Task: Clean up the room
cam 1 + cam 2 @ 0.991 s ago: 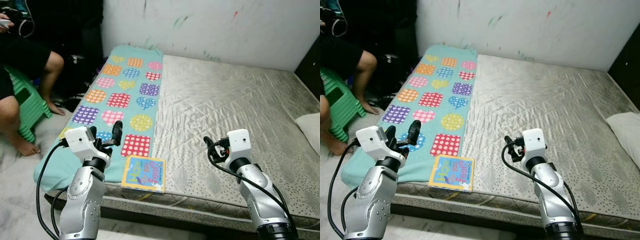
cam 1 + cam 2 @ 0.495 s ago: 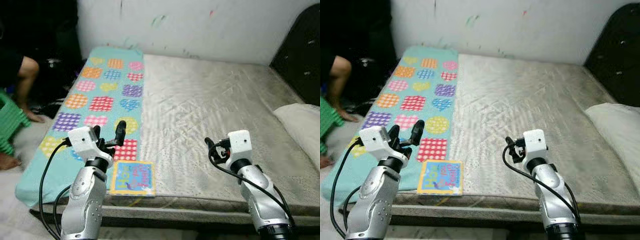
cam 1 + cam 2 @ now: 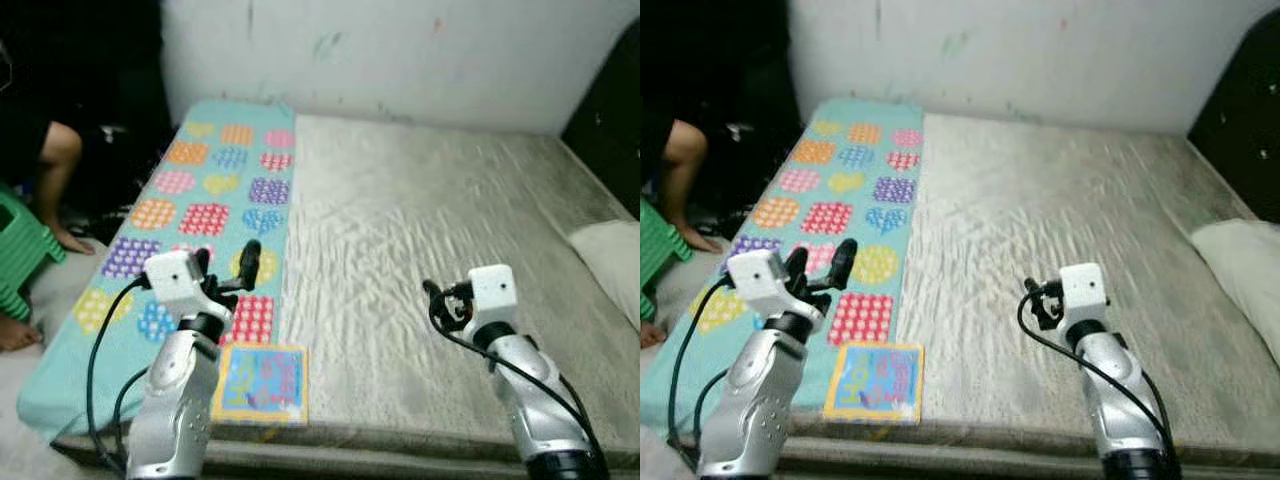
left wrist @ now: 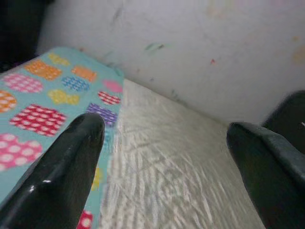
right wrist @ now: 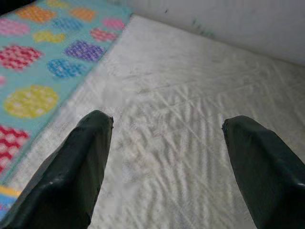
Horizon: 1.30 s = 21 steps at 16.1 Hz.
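Note:
A colourful picture book (image 3: 262, 384) lies flat at the bed's front edge, half on a teal blanket (image 3: 215, 185) patterned with dotted hearts and squares. My left gripper (image 3: 228, 265) hovers open high above the blanket, a little behind the book, with nothing between its fingers (image 4: 71, 157). Over the bare grey mattress (image 3: 420, 220) my right gripper (image 3: 435, 298) is also open and empty, its fingers (image 5: 81, 167) pointing toward the far wall.
A white pillow (image 3: 610, 250) lies at the bed's right side beside a dark headboard (image 3: 610, 110). On the left a person's bare leg (image 3: 50, 170) and a green stool (image 3: 20, 250) stand by the bed. A marked white wall (image 3: 400, 50) closes the back.
The camera has swung to the right, so the person and stool have slid toward the left edge. Both arms have moved slightly, grippers still open.

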Motion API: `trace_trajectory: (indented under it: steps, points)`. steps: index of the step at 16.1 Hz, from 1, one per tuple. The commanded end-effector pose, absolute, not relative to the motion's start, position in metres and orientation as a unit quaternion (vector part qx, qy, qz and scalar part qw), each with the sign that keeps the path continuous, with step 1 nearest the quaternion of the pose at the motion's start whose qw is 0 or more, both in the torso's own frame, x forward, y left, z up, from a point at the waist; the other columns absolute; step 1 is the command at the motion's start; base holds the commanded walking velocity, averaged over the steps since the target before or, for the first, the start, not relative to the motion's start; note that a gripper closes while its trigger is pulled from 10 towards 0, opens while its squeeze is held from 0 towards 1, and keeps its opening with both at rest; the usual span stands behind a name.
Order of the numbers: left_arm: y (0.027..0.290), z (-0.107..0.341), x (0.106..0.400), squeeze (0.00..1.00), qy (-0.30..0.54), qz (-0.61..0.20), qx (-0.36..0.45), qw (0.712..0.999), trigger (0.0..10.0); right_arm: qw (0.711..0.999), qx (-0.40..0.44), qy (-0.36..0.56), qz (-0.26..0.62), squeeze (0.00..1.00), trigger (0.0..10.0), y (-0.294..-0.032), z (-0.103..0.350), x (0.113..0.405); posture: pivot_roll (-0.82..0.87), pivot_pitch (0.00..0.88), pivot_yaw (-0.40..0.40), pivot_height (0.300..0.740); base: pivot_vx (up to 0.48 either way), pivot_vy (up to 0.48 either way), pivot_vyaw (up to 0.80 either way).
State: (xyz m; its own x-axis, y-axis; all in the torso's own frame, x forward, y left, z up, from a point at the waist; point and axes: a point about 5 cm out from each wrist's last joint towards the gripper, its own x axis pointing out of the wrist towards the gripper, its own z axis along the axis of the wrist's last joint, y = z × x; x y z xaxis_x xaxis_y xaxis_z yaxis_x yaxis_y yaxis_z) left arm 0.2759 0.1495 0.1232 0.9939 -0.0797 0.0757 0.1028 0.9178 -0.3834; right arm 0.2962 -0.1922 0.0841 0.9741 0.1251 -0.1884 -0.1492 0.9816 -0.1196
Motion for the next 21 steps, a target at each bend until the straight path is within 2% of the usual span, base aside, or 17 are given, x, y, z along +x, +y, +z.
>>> trace_trajectory:
  steps: [1, 8, 21]
  points:
    - [0.151, 0.1237, 0.2766, 0.0, -0.027, -0.037, -0.196, 0.979, 10.0, 0.991, -0.069, 0.077, 0.079, 0.0, 10.0, -0.1874, 0.0904, 0.2999, -0.07, 0.0, -0.064, 0.74, 0.0, 0.0, 0.0]
    - [0.1529, 0.1195, 0.2787, 0.0, -0.013, -0.016, -0.202, 0.979, 10.0, 0.991, -0.071, 0.079, 0.08, 0.0, 10.0, -0.1886, 0.0895, 0.3001, -0.06, 0.0, -0.067, 0.74, 0.0, 0.0, 0.0]
    - [0.1517, 0.12, 0.2783, 0.0, -0.014, -0.018, -0.205, 0.978, 10.0, 0.99, -0.085, 0.084, 0.08, 0.0, 10.0, -0.1966, 0.0908, 0.3062, -0.07, 0.0, -0.068, 0.74, 0.0, 0.48, 0.0]
